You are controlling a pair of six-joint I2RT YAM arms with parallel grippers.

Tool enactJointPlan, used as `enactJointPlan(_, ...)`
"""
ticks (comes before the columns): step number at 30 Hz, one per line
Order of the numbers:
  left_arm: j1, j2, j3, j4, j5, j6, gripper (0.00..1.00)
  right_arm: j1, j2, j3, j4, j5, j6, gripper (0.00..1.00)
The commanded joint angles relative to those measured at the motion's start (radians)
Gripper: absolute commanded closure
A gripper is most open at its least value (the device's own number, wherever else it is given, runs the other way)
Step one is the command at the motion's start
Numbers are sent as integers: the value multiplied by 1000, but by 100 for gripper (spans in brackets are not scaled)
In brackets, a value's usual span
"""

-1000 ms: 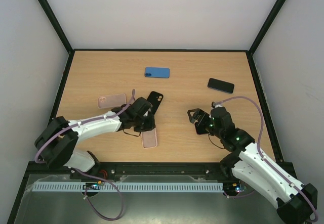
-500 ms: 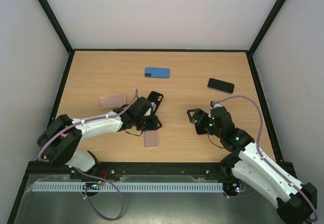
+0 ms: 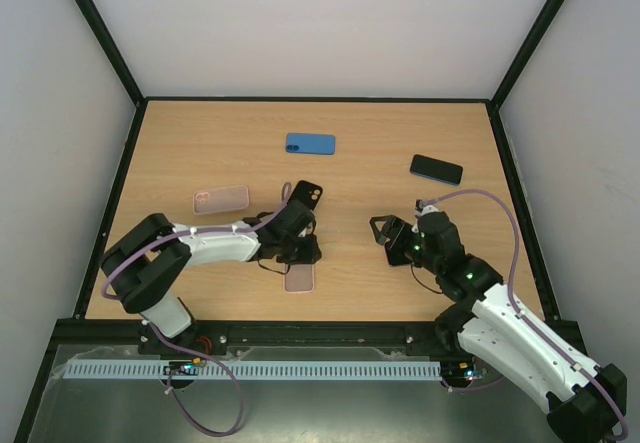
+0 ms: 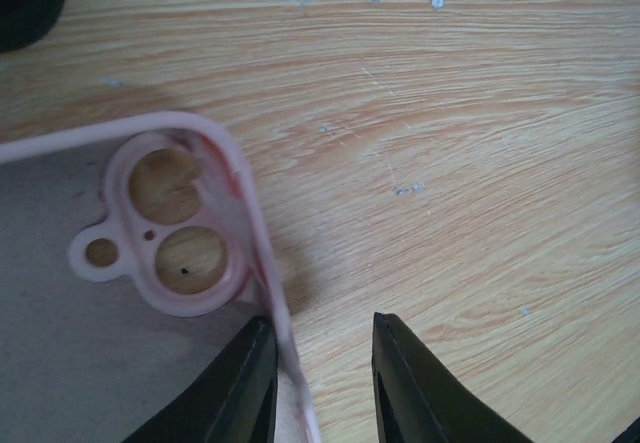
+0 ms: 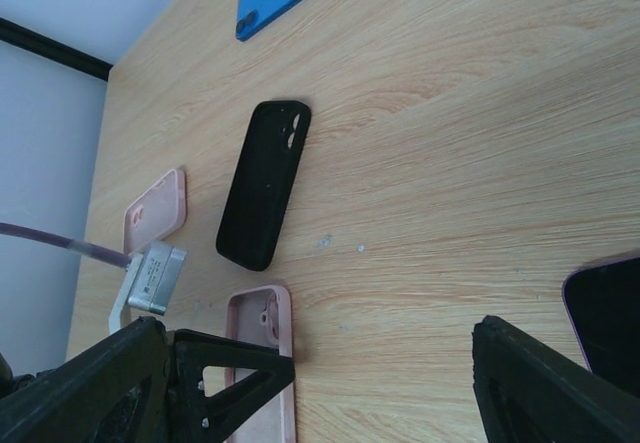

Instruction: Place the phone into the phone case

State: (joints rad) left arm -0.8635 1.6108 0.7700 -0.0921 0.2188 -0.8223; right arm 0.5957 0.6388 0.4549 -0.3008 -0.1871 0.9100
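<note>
Taking the top view as the clock face, the open pink case (image 3: 298,279) is lying on the counter (image 3: 200,143) with its long axis running twelve to six, just at six o'clock of the left hand (image 3: 300,250). That hand is being shown part-open, set astride the case's side wall by the camera cut-out. The wall is touching one finger and is clear of the other, so nothing is being pinched.

The black phone (image 3: 436,169) is lying well apart, at about one o'clock of the right hand (image 3: 384,233), with its long axis roughly ten to four. The right hand is being presented wide open and empty.

The right arm is judged the nearer to the phone. A carry toward eight o'clock and a turn onto the case's axis would be called for.

In the right wrist view a dark slab (image 5: 605,308) with a pinkish edge is being cut off at three o'clock, and what it is cannot be told.
</note>
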Motion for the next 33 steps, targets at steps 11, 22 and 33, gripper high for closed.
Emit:
enactJointPlan(11, -75, 56, 91, -121, -210, 33, 92, -4, -22, -30, 25, -8, -5, 21)
enactJointPlan(22, -144, 48, 159, -188, -277, 27, 98, -4, -23, -28, 20, -2, -9, 21)
enactJointPlan(33, -53, -77, 35, -54, -117, -17, 64, -4, 1, -88, 67, -57, 81, 26)
